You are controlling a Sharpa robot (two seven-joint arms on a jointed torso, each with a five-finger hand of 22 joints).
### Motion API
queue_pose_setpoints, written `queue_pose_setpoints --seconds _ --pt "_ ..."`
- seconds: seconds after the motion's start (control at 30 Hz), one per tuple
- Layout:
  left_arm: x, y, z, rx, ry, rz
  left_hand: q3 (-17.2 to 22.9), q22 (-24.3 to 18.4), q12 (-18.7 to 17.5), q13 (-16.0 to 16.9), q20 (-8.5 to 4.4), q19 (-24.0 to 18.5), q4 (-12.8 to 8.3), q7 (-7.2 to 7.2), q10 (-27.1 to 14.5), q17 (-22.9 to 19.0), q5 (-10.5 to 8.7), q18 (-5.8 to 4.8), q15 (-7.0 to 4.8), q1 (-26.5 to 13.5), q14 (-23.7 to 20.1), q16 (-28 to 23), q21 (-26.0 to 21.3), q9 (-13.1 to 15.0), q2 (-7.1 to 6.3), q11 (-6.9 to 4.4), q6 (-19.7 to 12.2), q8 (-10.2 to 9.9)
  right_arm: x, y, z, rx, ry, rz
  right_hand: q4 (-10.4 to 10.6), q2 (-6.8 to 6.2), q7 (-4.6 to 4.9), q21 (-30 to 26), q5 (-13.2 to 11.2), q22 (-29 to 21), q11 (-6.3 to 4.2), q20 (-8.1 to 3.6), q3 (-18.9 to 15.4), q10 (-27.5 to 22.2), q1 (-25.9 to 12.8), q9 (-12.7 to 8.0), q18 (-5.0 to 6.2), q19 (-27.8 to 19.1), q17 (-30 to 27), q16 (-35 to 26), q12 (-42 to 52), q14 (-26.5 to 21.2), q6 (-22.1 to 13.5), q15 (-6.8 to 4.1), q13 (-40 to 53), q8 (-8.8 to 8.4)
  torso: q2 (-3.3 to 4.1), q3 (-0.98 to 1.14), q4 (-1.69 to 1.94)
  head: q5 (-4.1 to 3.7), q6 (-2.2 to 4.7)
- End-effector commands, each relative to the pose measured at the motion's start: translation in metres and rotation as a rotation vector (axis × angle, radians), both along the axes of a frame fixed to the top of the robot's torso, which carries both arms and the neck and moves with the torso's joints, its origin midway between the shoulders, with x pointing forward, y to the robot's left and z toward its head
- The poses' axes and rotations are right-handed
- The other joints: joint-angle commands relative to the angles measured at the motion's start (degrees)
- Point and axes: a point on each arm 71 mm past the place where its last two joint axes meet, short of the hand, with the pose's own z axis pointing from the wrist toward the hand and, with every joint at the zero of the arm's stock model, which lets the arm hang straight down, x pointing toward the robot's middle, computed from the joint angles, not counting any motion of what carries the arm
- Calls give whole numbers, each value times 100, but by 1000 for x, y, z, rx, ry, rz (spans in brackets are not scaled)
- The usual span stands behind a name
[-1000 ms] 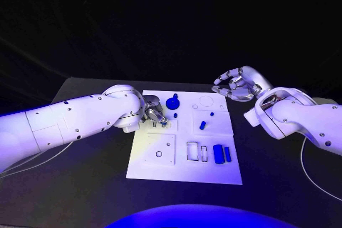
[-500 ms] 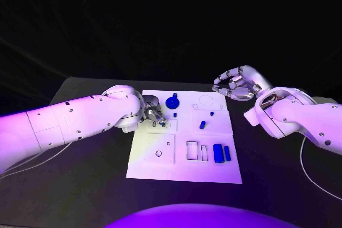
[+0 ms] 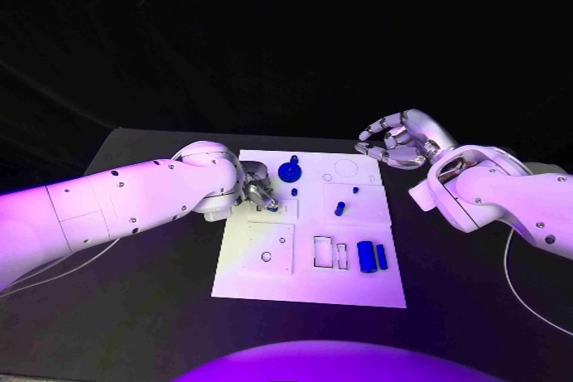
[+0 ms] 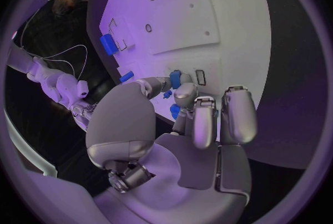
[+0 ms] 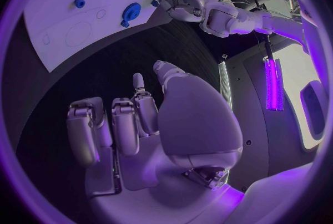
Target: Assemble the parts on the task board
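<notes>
The white task board (image 3: 310,282) lies in the middle of the table. My left hand (image 3: 258,191) is low over its upper left part, next to a small rectangular slot (image 4: 200,77). Its thumb and a finger pinch a small blue part (image 4: 175,78). A blue gear (image 3: 289,171) stands just beyond the hand, and a small blue peg (image 3: 294,192) is beside it. My right hand (image 3: 394,142) hangs in the air past the board's far right corner, its fingers loosely bent and apart, holding nothing.
More blue parts sit on the board: a short piece (image 3: 339,208), a tiny one (image 3: 354,190) and two blocks (image 3: 367,257) near the right edge. The right wrist view shows the gear (image 5: 130,11) and my left hand (image 5: 182,2).
</notes>
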Motion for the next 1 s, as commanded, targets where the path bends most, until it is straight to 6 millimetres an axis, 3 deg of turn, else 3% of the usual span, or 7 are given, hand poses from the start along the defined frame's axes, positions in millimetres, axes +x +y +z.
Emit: queue_pose_setpoints --seconds 0.03,0.63,1.0 --pt "-1 -1 -3 15 23 -14 1071 7 31 6 -36 23 -1064 -66 24 1317 11 -62 -42 -6 544 37 24 -11 72 3 36 19 0 1 -1 -10 0 14 3 -5 3 -28 36 1449 -13 -39 18 3 -50 9 -18 578 1275 -22 -9 547 -35 -48 610 35 -3 3 4 -3 -4" --pt "0 -2 -3 11 27 -10 1094 20 44 8 -41 28 -1072 -76 34 1329 14 -64 -49 -15 548 45 32 -9 92 -7 41 44 0 1 -1 -10 0 12 6 2 0 -34 52 1445 -15 -39 18 -1 -68 15 -16 575 1272 -24 -15 546 -30 -49 604 48 1 7 -6 -2 19" --pt "0 -4 -5 30 56 -27 675 102 121 11 -64 50 -792 -169 107 1379 -90 -78 -101 -474 561 76 68 -77 121 -71 116 180 0 1 -1 -10 0 11 6 2 0 -34 52 1445 -15 -39 18 -1 -68 15 -16 575 1272 -24 -15 546 -30 -49 604 48 3 4 -2 -17 -11"
